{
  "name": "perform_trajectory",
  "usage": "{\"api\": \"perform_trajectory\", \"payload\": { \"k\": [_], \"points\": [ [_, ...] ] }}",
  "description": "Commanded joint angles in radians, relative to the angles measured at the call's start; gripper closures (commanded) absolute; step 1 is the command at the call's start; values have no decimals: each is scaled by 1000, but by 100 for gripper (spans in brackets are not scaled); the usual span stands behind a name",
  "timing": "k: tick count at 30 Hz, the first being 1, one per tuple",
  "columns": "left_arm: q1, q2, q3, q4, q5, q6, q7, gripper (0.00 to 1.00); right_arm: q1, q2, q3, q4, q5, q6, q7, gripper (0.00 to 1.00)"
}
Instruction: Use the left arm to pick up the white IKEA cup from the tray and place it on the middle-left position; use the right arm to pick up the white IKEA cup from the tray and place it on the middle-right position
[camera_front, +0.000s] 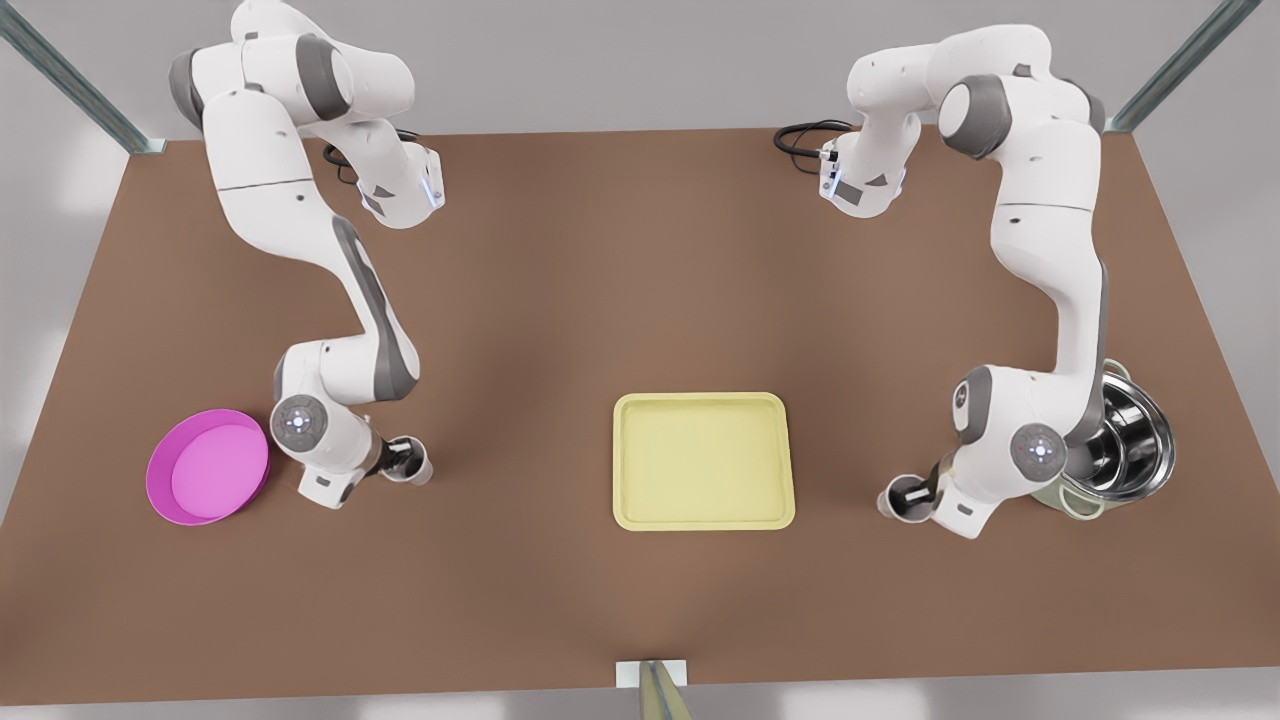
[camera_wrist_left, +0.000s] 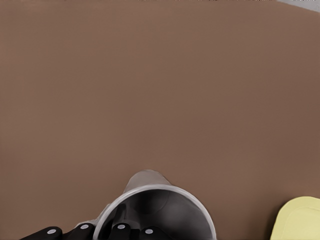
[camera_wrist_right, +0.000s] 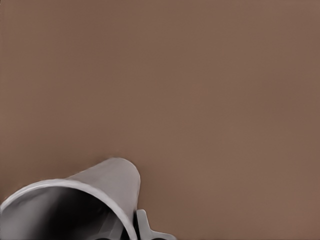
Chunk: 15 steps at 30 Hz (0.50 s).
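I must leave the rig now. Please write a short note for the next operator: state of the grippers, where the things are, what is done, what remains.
Left gripper: shut on a white cup, low over the table on the front view's left, beside the pink dish.
Right gripper: shut on the other white cup, low on the front view's right, near the steel pot.
Tray: holds no cups.
Done: both cups picked.
Left: release both cups, retract arms.

From the left wrist camera I saw the left hand (camera_wrist_left: 117, 233) clamped on the rim of a white cup (camera_wrist_left: 160, 210), one dark finger (camera_wrist_left: 131, 231) inside its mouth. Bare brown surface (camera_wrist_left: 160, 90) stretched beyond, and a corner of the yellow tray (camera_wrist_left: 300, 220) showed near the cup.
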Motion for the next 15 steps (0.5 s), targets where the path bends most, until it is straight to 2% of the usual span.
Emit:
{"api": "perform_trajectory", "payload": {
  "k": [1, 3, 4, 5, 6, 7, 10, 11, 12, 15],
  "points": [
    [1, 13, 8, 0, -3, 145, 380, 81, 5, 5, 1, -9, -26, 52, -441, 86],
    [1, 22, 8, 0, -3, 149, 378, 81, 5, 14, 2, -9, -24, 48, -436, 84],
    [1, 28, 8, -3, -5, 172, 378, 81, 5, 16, 2, -9, -24, 46, -436, 78],
    [1, 36, 8, -12, -8, 182, 373, 81, 5, 22, 2, -9, -23, 46, -436, 61],
    [-1, 39, 8, -29, -9, 192, 372, 81, 4, 24, 2, -9, -23, 48, -436, 36],
    [-1, 43, 7, -31, -15, 198, 370, 81, 2, 28, 2, -9, 0, 48, -436, 0],
    [-1, 51, 7, -43, -19, 201, 370, 80, 0, 28, 2, -9, 3, 46, -447, 0],
    [-1, 51, 5, -43, -19, 201, 369, 73, -1, 28, 2, -9, 3, 46, -447, 0],
    [-2, 51, 5, -43, -19, 202, 369, 0, -1, 28, 4, -7, 3, 46, -447, 0],
    [-2, 51, 5, -40, -12, 202, 378, 0, -24, 21, 2, -7, 3, 43, -472, 0]
  ]
}}
